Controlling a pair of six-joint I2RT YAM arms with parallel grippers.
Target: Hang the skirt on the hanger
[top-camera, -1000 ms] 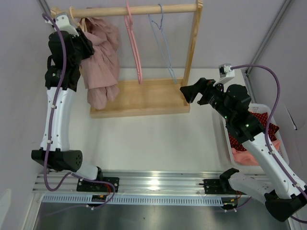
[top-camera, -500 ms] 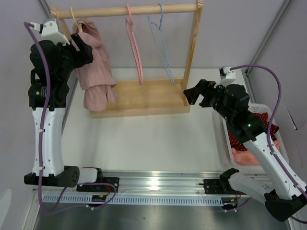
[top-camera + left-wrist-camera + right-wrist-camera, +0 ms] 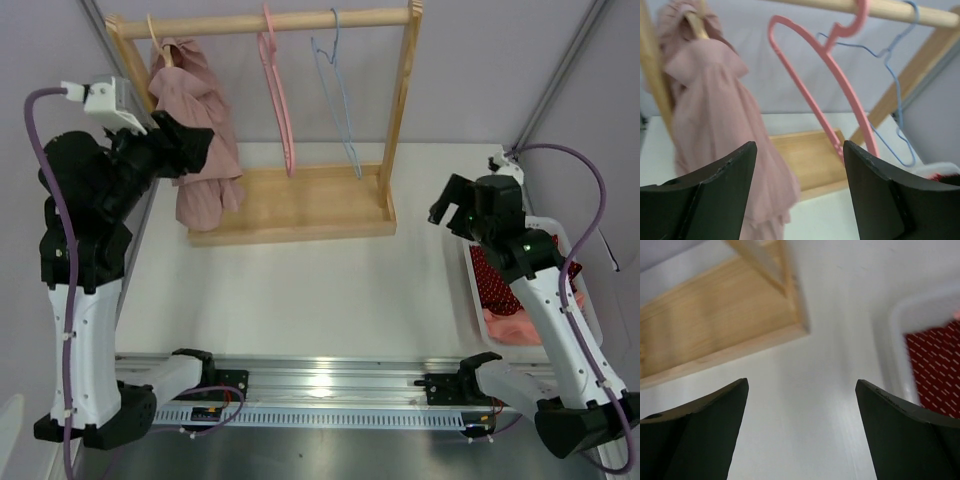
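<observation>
On wooden rack (image 3: 310, 205), pink skirt (image 3: 190, 90) hanging

Skirt (image 3: 197, 125) leftmost on rail (image 3: 232, 22), apparently

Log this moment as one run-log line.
skirt: hanging at left end of rack | left gripper: open, empty, facing skirt | right gripper: open, empty, near basket

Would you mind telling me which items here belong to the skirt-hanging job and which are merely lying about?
Job: pink skirt, tan hanger carrying it, wooden rack.
Also in the job: pink hanger, blue hanger, white basket of other clothes.
</observation>
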